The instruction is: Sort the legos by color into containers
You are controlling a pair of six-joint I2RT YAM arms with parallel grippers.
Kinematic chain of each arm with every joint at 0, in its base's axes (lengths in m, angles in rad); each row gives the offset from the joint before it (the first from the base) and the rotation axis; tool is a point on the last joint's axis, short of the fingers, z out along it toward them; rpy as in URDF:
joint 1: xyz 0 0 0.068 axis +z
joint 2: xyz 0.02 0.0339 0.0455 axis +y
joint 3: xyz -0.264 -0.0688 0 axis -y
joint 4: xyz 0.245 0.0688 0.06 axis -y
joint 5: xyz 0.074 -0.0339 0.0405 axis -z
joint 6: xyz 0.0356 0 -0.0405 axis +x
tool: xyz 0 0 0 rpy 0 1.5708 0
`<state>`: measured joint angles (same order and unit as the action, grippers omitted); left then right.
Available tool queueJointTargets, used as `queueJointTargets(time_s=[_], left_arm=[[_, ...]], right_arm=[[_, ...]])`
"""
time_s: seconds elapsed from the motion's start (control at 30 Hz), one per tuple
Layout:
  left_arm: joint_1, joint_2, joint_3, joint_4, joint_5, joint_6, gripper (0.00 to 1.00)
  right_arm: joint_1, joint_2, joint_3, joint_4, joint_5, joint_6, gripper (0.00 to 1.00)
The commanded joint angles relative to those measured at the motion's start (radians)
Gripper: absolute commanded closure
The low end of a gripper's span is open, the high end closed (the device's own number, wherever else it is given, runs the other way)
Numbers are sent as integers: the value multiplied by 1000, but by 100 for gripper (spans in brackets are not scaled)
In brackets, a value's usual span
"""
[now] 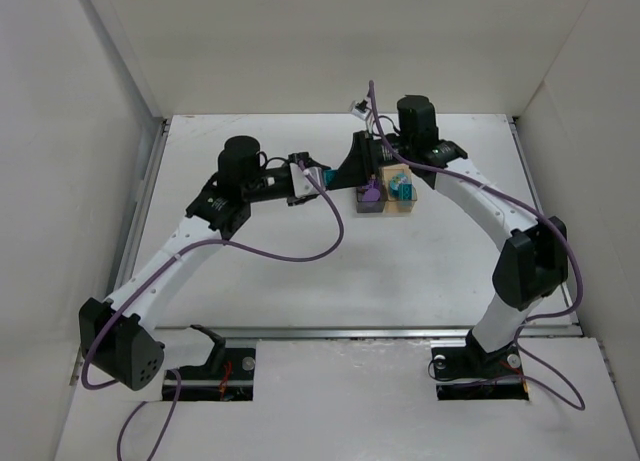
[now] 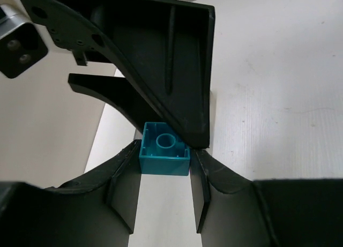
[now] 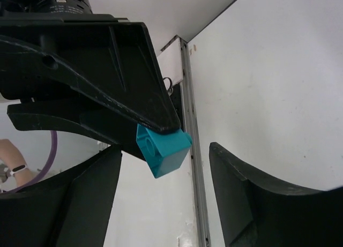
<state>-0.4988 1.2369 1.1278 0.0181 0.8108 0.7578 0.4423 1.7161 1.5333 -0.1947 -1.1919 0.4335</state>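
It looks like you're working a handover: your left gripper (image 2: 164, 150) is clamping a teal lego (image 2: 164, 157) in the air just beside the containers (image 1: 388, 210). Your right gripper (image 3: 166, 165) is gaping around it, not touching. Next you're needing a firm right pinch, a left release, then the amber bin (image 1: 408, 208), where other teal legos (image 1: 401, 188) are lying.

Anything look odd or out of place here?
One thing: the teal lego is clamped in the left gripper while the right gripper, open, straddles it beside the containers. That reads as an arm-to-arm handover, unusual for sorting. Nothing looks spilled or damaged.
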Motion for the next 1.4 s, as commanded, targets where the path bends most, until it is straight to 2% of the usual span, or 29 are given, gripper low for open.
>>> queueJointTargets(time_s=[0.0, 0.13, 0.17, 0.27, 0.33, 0.57, 0.6, 0.63, 0.73, 0.77, 0.8, 0.83, 0.9, 0.97, 1.0, 1.03, 1.1, 1.17, 1.27, 1.37], left_arm=[[-15, -11, 18, -23, 42, 9, 100], [-15, -11, 18, -32, 40, 9, 100], [-15, -11, 18, -14, 41, 0, 100], [-15, -11, 18, 48, 54, -66, 100], [-15, -11, 18, 48, 54, -66, 100], [-24, -11, 9, 57, 5, -66, 100], [-24, -11, 9, 57, -5, -66, 95], [-24, -11, 9, 46, -5, -66, 66], [-24, -11, 9, 19, -15, -57, 40], [-24, -11, 0, 10, -25, -57, 13], [-24, -11, 0, 9, -25, -57, 0], [-33, -22, 0, 9, -39, -57, 0], [-34, -22, -10, -3, -64, -57, 0], [-34, -22, -20, -3, -94, -69, 0], [-34, -31, -20, -3, -134, -84, 0], [-34, -31, -31, -3, -159, -97, 0], [-34, -31, -40, 6, -214, -144, 0], [-34, -31, -51, 17, -291, -170, 0], [-34, -22, -60, 17, -355, -196, 0], [-34, -22, -80, 26, -386, -218, 0]], right_arm=[[0, 5, 53, 47, -64, -26, 28], [-11, -4, 34, 47, -63, -35, 26], [-11, -4, 43, 47, -63, -26, 34], [-2, 17, 70, 47, -63, -16, 48], [-2, 17, 70, 47, -63, -16, 54], [7, 17, 70, 47, -72, -16, 98], [7, 17, 59, 47, -55, -16, 100], [-2, 17, 59, 47, -45, -16, 100], [-25, 17, 47, 47, -6, -6, 100], [-43, 7, 33, 47, 24, 5, 100], [-54, 7, 33, 47, 46, 19, 100], [-69, 7, 6, 47, 75, 28, 100], [-109, -13, -30, 47, 145, 62, 100], [-174, -22, -80, 9, 295, 62, 100], [-192, -23, -81, -65, 363, 42, 100], [-204, -23, -81, -125, 547, 10, 100], [-205, 17, -36, -268, 783, -88, 100], [-205, 46, -16, -310, 1031, -122, 100], [-205, 102, 33, -342, 1185, -150, 100], [-205, 145, 79, -342, 1252, -160, 100]])
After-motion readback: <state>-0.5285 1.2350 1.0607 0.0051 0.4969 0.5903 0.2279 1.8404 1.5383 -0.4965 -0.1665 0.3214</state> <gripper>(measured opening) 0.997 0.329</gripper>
